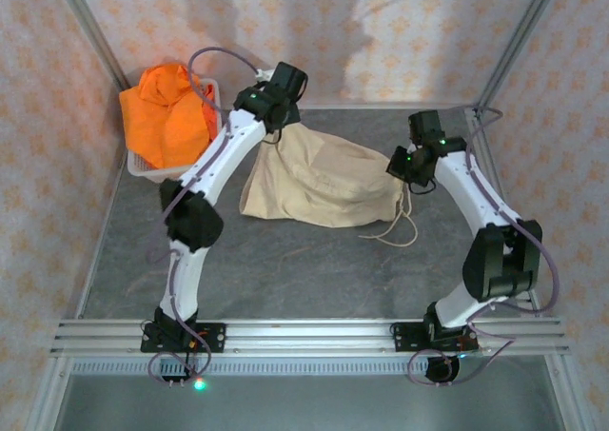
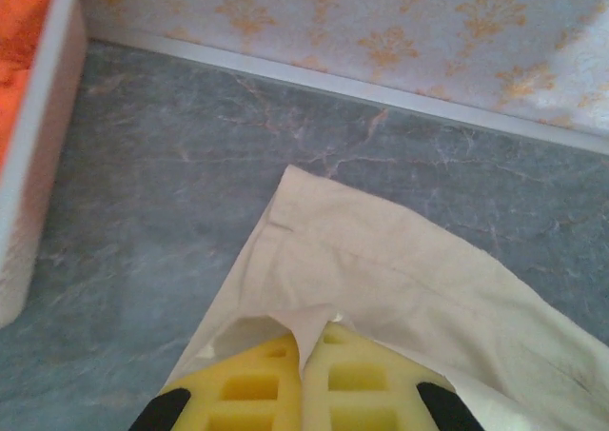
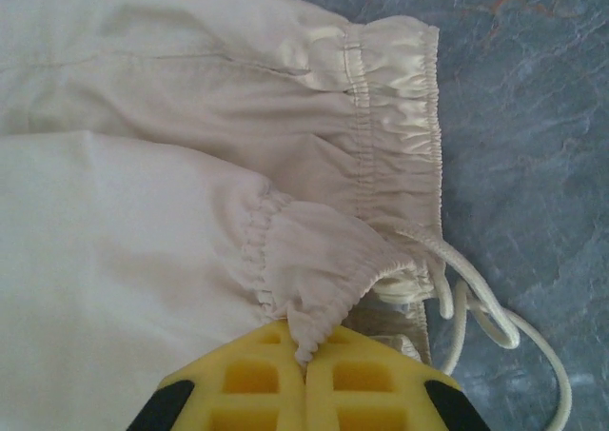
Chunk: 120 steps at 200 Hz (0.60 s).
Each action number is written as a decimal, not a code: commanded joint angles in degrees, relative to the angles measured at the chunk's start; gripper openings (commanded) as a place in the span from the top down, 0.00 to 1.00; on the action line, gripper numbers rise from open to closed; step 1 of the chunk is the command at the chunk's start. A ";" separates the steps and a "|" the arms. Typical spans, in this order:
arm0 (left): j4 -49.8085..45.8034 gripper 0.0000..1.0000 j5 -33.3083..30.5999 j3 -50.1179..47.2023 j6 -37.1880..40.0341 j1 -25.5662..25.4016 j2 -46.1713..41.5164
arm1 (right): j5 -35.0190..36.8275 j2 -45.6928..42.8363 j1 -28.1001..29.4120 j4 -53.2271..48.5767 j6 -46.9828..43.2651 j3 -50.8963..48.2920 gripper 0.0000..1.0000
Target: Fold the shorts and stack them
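Left fingers (image 2: 249, 395) and right fingers (image 3: 249, 385) tight on beige shorts (image 1: 319, 179); basket (image 1: 154, 172) of orange shorts (image 1: 171, 112) nearby.

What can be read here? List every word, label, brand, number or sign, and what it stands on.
No readable text anywhere.
Beige drawstring cloth shorts: no label or print shows.
Bright orange cloth shorts: plain.
White plastic basket: no marking visible.
Patterned wall covering: orange ornaments only, no letters.
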 commanded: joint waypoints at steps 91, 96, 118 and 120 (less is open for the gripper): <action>3.80 0.15 12.71 18.23 -0.61 6.58 9.78 | -9.74 5.02 -10.13 10.73 8.37 10.32 0.27; 2.98 0.13 12.93 16.59 -0.80 6.42 7.93 | -10.29 3.06 -9.47 12.05 8.40 8.43 0.25; 6.21 0.06 17.01 -1.39 -2.48 4.91 -3.20 | -13.44 -1.65 -5.92 13.43 7.95 2.98 0.22; 7.09 0.06 17.56 -3.07 -2.69 4.69 -4.31 | -13.69 -1.84 -5.50 13.41 7.93 2.54 0.22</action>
